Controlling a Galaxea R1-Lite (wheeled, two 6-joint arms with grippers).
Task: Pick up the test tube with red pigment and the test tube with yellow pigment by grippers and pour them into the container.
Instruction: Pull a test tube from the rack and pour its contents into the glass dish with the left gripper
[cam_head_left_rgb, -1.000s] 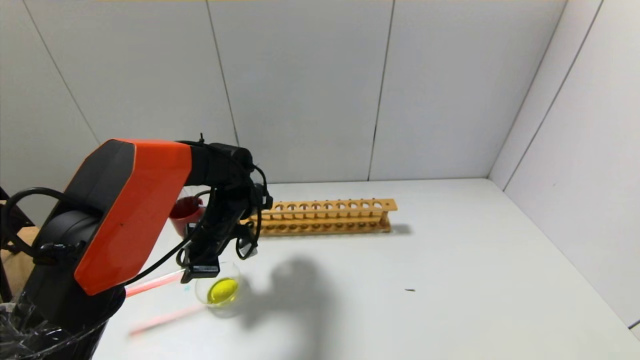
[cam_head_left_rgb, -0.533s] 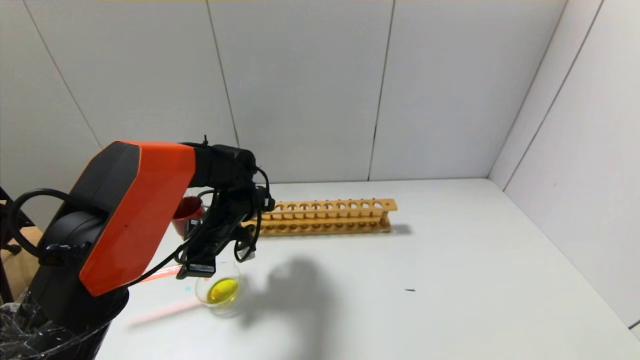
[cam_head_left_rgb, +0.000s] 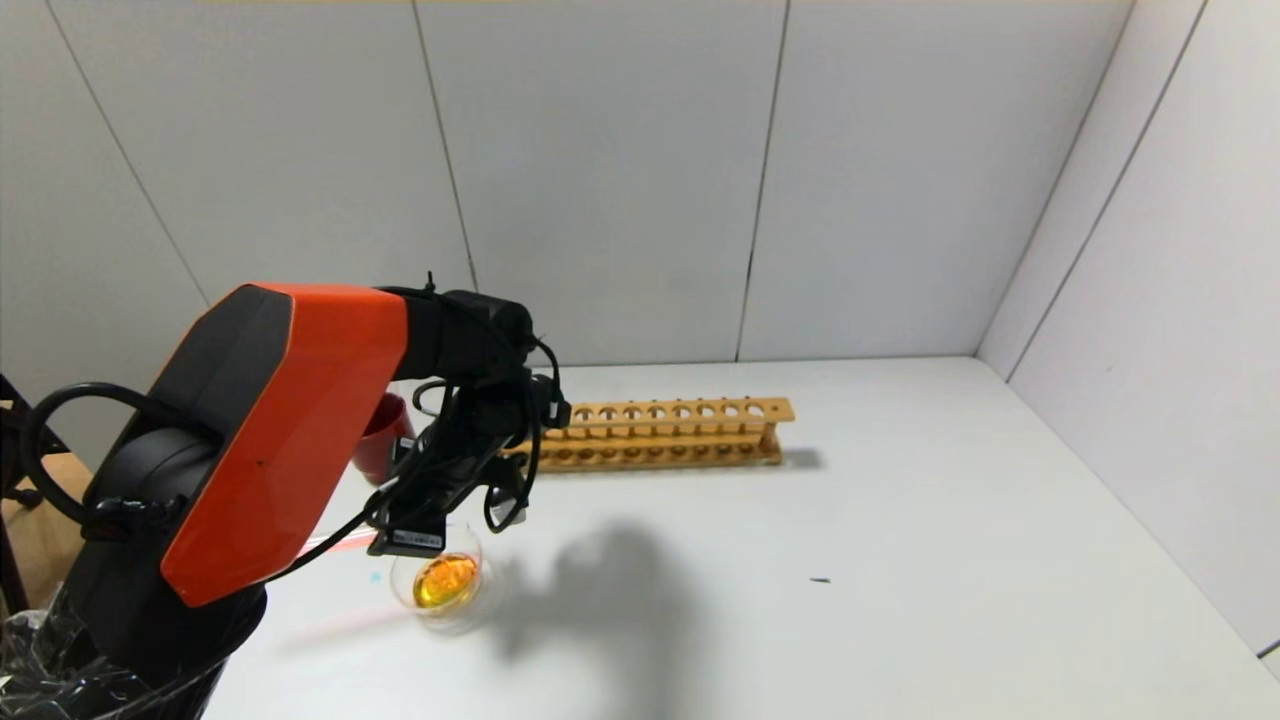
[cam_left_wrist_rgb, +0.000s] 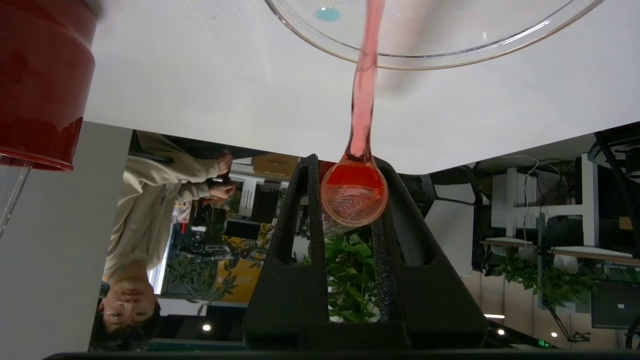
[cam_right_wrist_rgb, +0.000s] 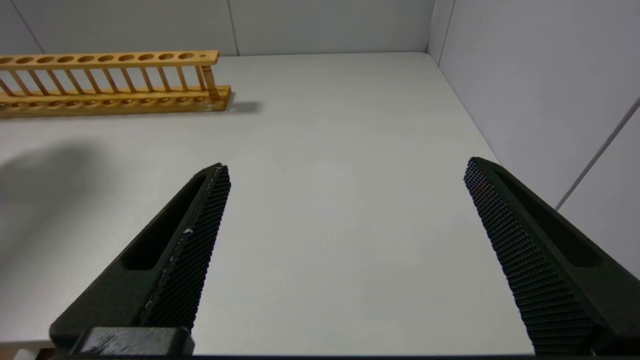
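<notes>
Left tool (cam_left_wrist_rgb: 350, 200), black claw on the orange-cased arm, sits clamped on the slim clear glass test tube with red pigment (cam_left_wrist_rgb: 361, 115). In the left wrist view we see the tube's open mouth end pinched between both fingers (cam_left_wrist_rgb: 305, 210), with orange-red liquid falling in a stream from the mouth. The mouth reaches over the rim of the small shallow clear glass dish, our container (cam_head_left_rgb: 470, 590), which stands on the white desk (cam_head_left_rgb: 850, 560) near its left front. In the head view the tube lies tilted, nearly level, above that dish. Liquid in the dish reads orange-amber with a yellow margin, so we judge the red pour is underway onto yellow already in there. We see no yellow-pigment tube in any view.

Right tool (cam_right_wrist_rgb: 345, 200) hangs parked over bare desk, fingers wide apart, holding nothing.

Other items: dark red opaque cup (cam_head_left_rgb: 385, 440) behind the arm; long wooden test tube rack (cam_head_left_rgb: 660, 432) toward the back wall, its visible holes empty.

Risks we note:
- Grip is near the mouth of the smooth glass; further tilt could let the tube slip or swing.
- The stream falls just inside the rim; drift sideways would spill on the desk.
- Lowering the mouth could knock the light dish.
- A quick tilt could splash the shallow pool.
</notes>
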